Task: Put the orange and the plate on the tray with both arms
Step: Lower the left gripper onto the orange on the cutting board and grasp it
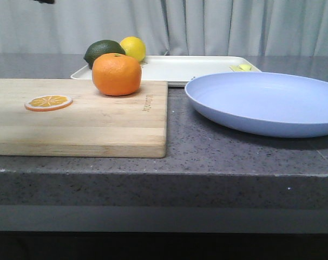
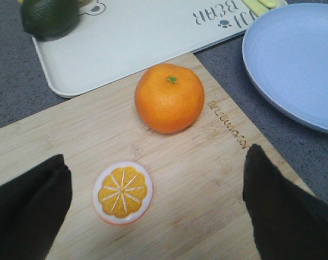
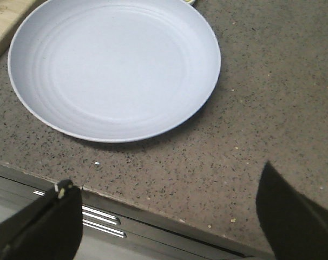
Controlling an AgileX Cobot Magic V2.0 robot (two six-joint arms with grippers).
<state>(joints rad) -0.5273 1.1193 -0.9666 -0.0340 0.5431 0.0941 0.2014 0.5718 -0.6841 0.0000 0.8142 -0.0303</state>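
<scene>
Both grippers' fingers (image 2: 28, 211) spread apart; orange (image 2: 169, 98) and plate (image 3: 114, 67) lie beyond them.

The plate (image 3: 114, 67) lies on the speckled counter (image 3: 272, 108), claw (image 3: 166, 216) spread.

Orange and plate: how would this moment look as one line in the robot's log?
orange: on board | plate: on counter, empty | tray: behind both | left gripper: open | right gripper: open
</scene>
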